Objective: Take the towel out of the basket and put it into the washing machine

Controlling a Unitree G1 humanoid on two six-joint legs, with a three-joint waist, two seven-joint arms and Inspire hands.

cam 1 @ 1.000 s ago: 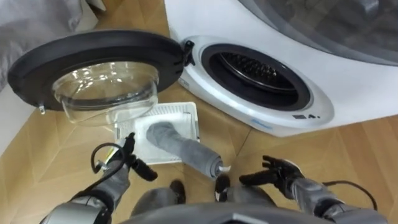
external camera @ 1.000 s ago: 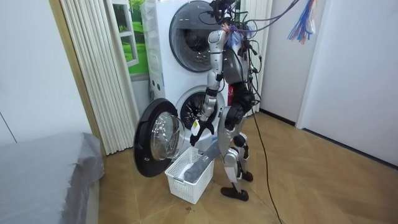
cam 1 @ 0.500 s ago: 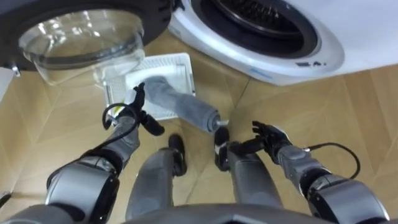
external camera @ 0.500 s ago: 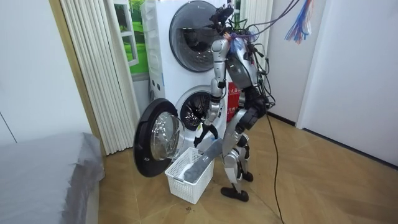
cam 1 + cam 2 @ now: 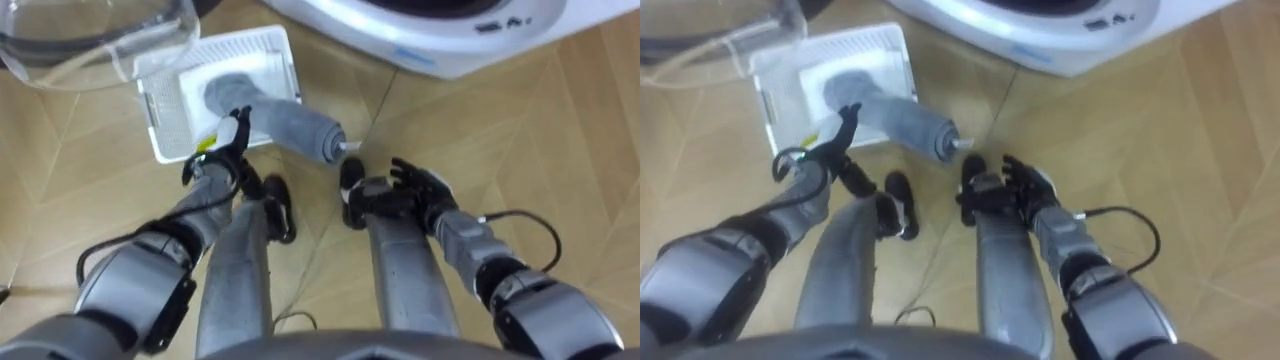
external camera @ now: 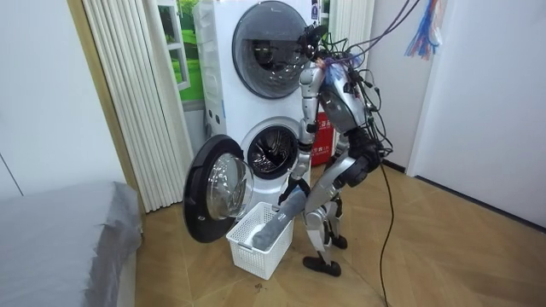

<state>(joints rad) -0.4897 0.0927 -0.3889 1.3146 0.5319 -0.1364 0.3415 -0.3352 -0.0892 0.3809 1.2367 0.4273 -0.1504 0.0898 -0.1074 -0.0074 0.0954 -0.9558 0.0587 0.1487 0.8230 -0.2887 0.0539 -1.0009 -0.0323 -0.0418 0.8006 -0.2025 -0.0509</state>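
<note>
One rolled grey towel [image 5: 275, 120] is lying in one white basket [image 5: 165, 100], its end poking over the rim. The left hand [image 5: 228, 150] is hovering open just beside it; the right hand [image 5: 415, 185] is hanging open, apart.

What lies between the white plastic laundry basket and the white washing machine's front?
Only bare wooden parquet floor, as the left eye view shows; the white plastic laundry basket with the grey rolled towel stands apart from the white washing machine.
</note>
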